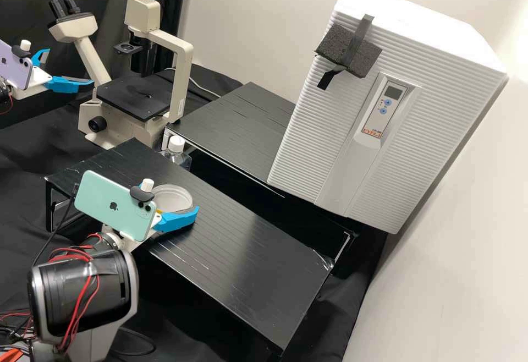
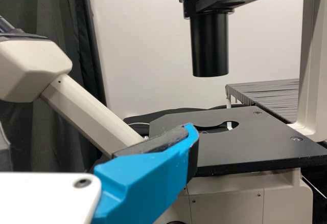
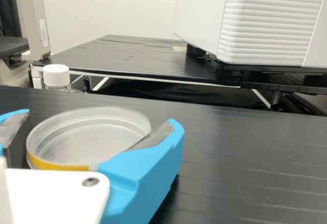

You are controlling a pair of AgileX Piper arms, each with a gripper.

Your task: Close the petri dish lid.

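The round, clear petri dish lies on the black bench, beside the right gripper; the phone on that arm hides part of both. In the right wrist view the dish sits between the spread fingers of the right gripper, with yellow on its near side; whether the pads touch it I cannot tell. I also cannot tell whether a lid lies on it. Up at the far left, the left gripper stands open beside the microscope, holding nothing. In the left wrist view one finger of the left gripper shows before the microscope stage.
The microscope stands at the back left. Behind the front bench are a white-capped bottle and a rear bench, with a big white incubator at the right.
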